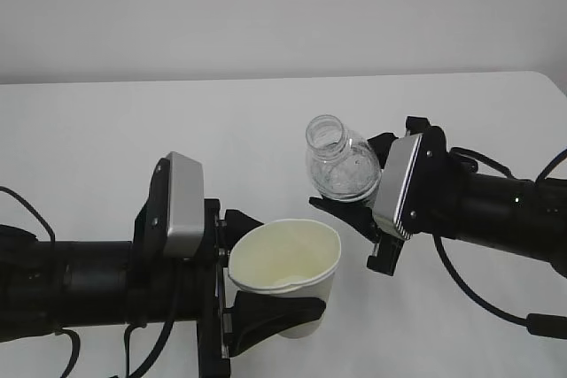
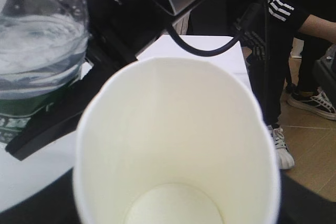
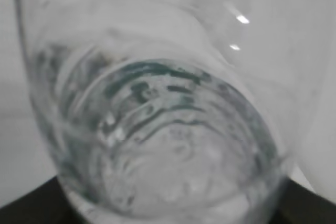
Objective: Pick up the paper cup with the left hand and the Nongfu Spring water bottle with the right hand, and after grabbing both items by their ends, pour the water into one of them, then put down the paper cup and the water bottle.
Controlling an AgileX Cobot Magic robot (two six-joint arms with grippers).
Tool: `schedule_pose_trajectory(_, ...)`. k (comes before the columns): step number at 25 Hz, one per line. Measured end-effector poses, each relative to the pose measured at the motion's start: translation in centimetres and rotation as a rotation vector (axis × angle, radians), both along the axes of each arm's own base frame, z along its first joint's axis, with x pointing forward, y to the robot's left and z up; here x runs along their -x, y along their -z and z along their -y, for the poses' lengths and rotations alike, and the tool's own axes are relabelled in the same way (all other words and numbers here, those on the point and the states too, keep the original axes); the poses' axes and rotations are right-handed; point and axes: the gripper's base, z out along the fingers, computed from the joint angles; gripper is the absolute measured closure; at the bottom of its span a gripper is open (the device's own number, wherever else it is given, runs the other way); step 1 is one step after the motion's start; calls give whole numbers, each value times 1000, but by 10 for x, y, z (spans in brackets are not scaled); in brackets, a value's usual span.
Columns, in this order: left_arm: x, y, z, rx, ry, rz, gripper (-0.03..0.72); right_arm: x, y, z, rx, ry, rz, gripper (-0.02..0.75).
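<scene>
Holding both vessels above the white table [image 1: 266,112].
The left hand [image 1: 257,307] clamped the paper cup [image 1: 288,272]; the right hand [image 1: 359,210] clamped the Nongfu Spring water bottle [image 1: 339,161], neck tilted, just beside the cup's rim.

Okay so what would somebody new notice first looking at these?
Two black arms meet above the white table. The left pincer holds up an empty paper cup at lower centre. Just right of it and higher, the right pincer grips an uncapped water bottle still holding water.
</scene>
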Motion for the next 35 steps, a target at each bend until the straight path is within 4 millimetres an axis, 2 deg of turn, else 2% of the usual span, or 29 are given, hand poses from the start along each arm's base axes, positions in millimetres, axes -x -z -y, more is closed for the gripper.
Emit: schedule_pose_trajectory(35, 2, 2, 0, -20, 29, 7, 232, -3, -8, 0, 109, -36, 280, 274)
